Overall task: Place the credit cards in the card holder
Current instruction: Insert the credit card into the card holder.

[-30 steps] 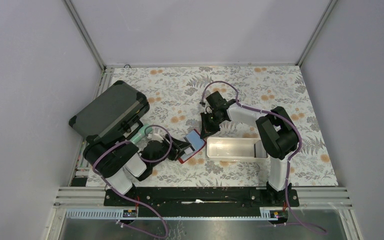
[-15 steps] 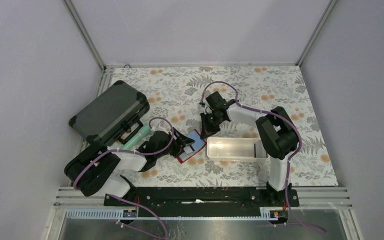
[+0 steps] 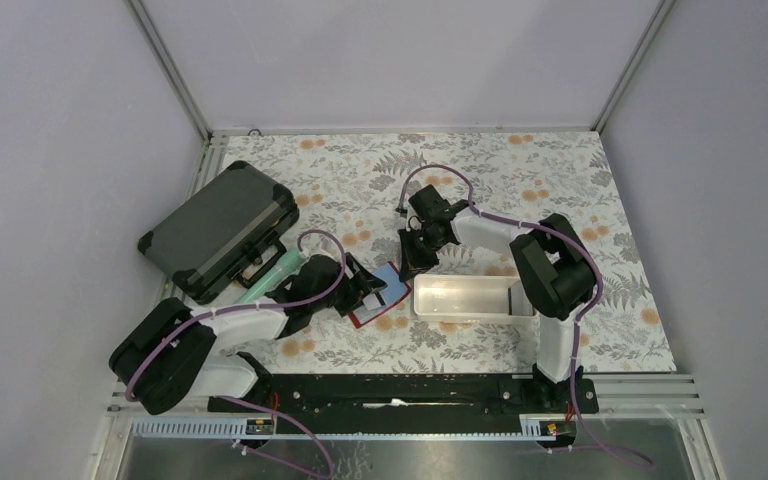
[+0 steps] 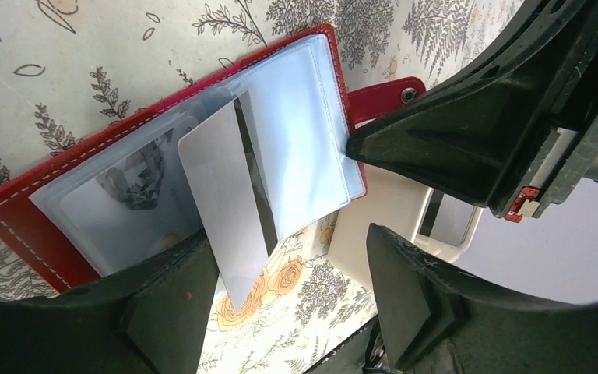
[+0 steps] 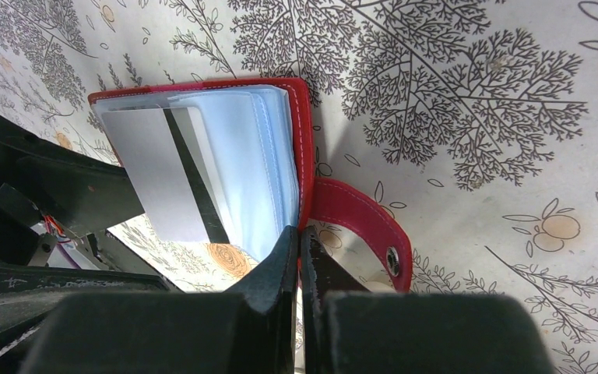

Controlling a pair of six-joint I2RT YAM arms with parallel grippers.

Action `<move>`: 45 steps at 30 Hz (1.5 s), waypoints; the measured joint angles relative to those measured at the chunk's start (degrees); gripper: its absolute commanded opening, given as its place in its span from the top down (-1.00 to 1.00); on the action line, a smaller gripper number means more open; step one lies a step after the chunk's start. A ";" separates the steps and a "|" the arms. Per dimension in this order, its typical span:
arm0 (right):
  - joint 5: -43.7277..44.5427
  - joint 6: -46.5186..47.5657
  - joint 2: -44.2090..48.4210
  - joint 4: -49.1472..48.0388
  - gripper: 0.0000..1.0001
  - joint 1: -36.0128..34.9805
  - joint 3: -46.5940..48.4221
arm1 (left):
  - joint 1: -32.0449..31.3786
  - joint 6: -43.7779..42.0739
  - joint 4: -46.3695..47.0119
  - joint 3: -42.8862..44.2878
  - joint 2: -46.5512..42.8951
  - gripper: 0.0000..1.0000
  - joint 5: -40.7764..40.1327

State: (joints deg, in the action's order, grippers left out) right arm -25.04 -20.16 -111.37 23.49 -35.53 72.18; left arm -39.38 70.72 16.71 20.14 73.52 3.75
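Two grippers are at the card holder right now, so look closely. Nearest you, your left gripper [image 4: 290, 241] reaches in from the near left with its jaws standing wide, one finger [image 4: 163, 312] on each side of the holder's edge.

The card holder [image 4: 15, 214], the small red wallet, lies opened flat on the floral tablecloth [image 3: 360, 170]. It is just left of the white tray [image 3: 460, 299], and its clear sleeves face up.

One credit card [image 4: 218, 195], pale with a dark stripe down it, lies slanted across those sleeves. Its far end is on the sleeves and its other end sticks out past the red edge over the cloth, toward your left gripper and between its fingers. The card runs right beside one finger, and the other finger is well apart from it, so you have no squeeze on it. Whether the card sits inside a pocket or only lies on the pages, you cannot tell from these views.

A little farther in, your right gripper [image 5: 299, 238] is closed up tight, fingertips together. Its tip presses on the holder's far right edge, just where the red snap strap [image 5: 362, 222] leaves it. That strap lies flat on the cloth with its metal snap showing.

Far left, well apart from all this, the big dark grey case [image 3: 222, 228] lies at the table's edge.
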 measured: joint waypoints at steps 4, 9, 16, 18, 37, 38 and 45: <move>0.02 0.00 0.00 0.00 1.00 -0.07 0.00 | 0.00 -0.61 -1.75 0.92 0.07 -0.40 0.02; 0.04 0.02 0.00 0.00 1.00 -0.07 0.00 | 0.00 -2.21 -4.55 2.38 0.42 -0.19 0.00; 0.04 0.13 0.00 0.00 1.00 -0.11 0.00 | 0.00 -5.86 -9.35 6.32 3.54 -0.02 -0.11; 0.04 0.26 0.00 0.00 1.00 -0.11 0.00 | 0.00 -6.86 -10.78 7.54 4.22 -0.03 -0.13; -0.07 0.59 0.02 -0.02 1.00 -0.26 -0.02 | -0.11 -13.55 -24.76 14.03 3.10 -0.34 -3.15; -0.04 0.63 0.02 0.00 1.00 -0.26 -0.02 | -0.11 -13.55 -25.00 14.01 2.93 -0.34 -3.17; 0.02 0.81 0.33 0.02 1.00 -0.33 -0.02 | -0.09 -13.27 -24.48 13.49 2.71 -0.31 -2.75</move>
State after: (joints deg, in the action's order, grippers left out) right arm -25.02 -19.35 -111.04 23.51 -35.86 72.16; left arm -39.46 57.45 -7.77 33.63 76.23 0.99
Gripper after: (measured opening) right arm 0.022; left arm 0.664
